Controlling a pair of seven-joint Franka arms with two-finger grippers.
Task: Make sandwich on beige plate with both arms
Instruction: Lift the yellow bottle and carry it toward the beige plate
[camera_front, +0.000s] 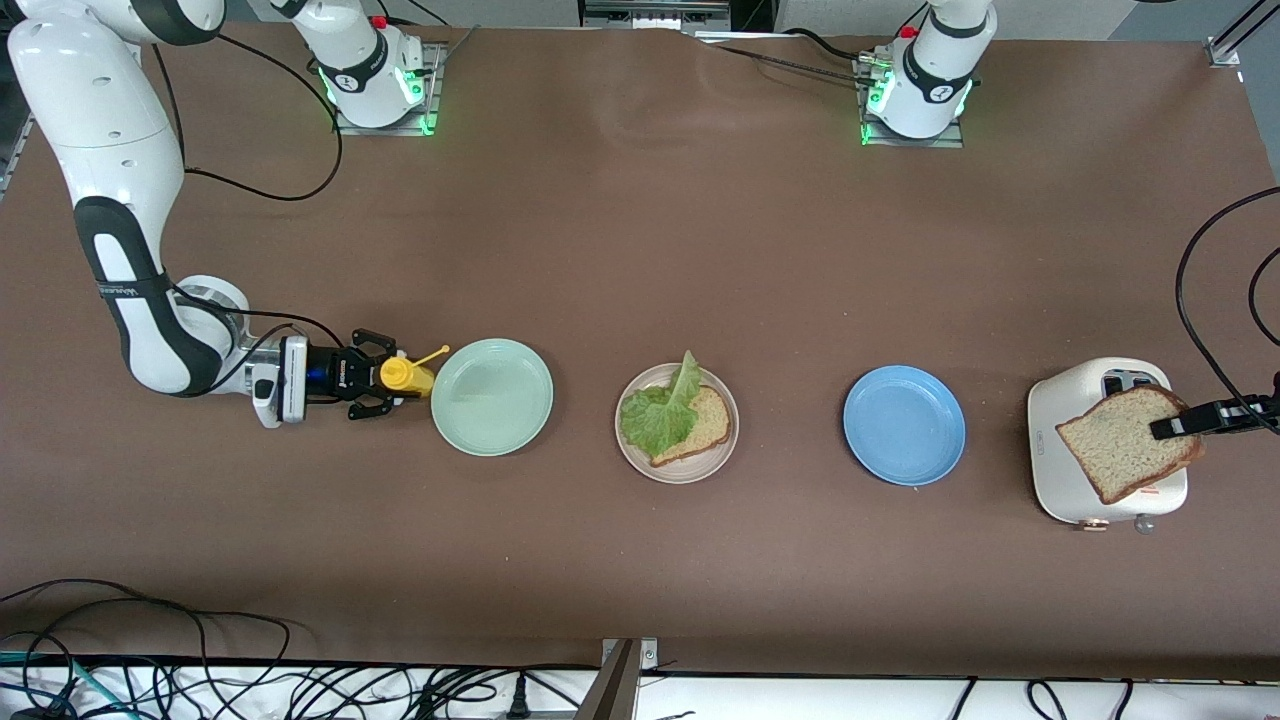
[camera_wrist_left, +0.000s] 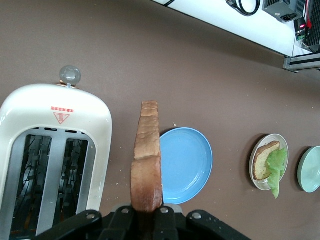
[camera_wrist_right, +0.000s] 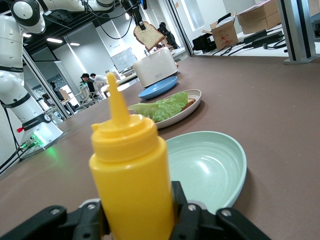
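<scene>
The beige plate (camera_front: 690, 473) sits mid-table with one brown bread slice (camera_front: 705, 420) on it and a ruffled lettuce leaf (camera_front: 660, 412) lying over that slice. My left gripper (camera_front: 1165, 428) is shut on a second bread slice (camera_front: 1120, 445) and holds it on edge over the white toaster (camera_front: 1060, 480). In the left wrist view the slice (camera_wrist_left: 147, 160) runs out from between the fingers of the left gripper (camera_wrist_left: 146, 220). My right gripper (camera_front: 385, 378) is low beside the mint-green plate (camera_front: 492, 396), its fingers closing around an upright yellow squeeze bottle (camera_wrist_right: 132, 170).
A blue plate (camera_front: 904, 425) lies between the beige plate and the toaster. The mint-green plate lies between the yellow bottle (camera_front: 405, 375) and the beige plate. Cables run along the table edge nearest the front camera and at the left arm's end.
</scene>
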